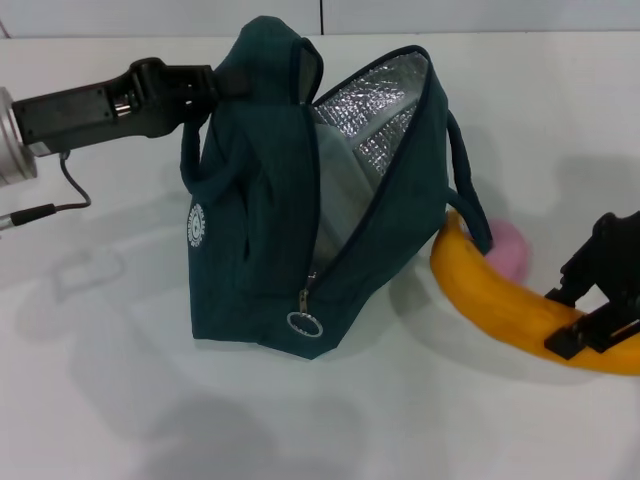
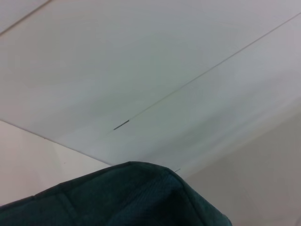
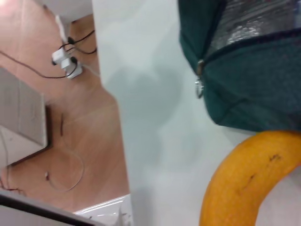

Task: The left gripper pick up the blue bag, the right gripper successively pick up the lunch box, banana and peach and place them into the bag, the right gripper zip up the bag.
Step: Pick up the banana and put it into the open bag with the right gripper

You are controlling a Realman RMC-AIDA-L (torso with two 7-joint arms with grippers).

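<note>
The blue bag (image 1: 260, 220) stands upright on the white table, its mouth open and the silver foil lining showing. My left gripper (image 1: 218, 85) is shut on the bag's top by a handle and holds it up; the fabric hides its fingertips. The bag also shows in the left wrist view (image 2: 122, 197) and the right wrist view (image 3: 254, 94). My right gripper (image 1: 578, 322) is shut on the banana (image 1: 490, 295), whose far tip rests against the bag's side; the banana also shows in the lower right of the right wrist view (image 3: 244, 183). The pink peach (image 1: 512, 250) lies behind the banana. The lunch box is not plainly visible.
The ring zipper pull (image 1: 305, 323) hangs at the low front end of the open zip. The table (image 1: 120, 400) is white. Its edge, with floor and cables (image 3: 66, 61) beyond, shows in the right wrist view.
</note>
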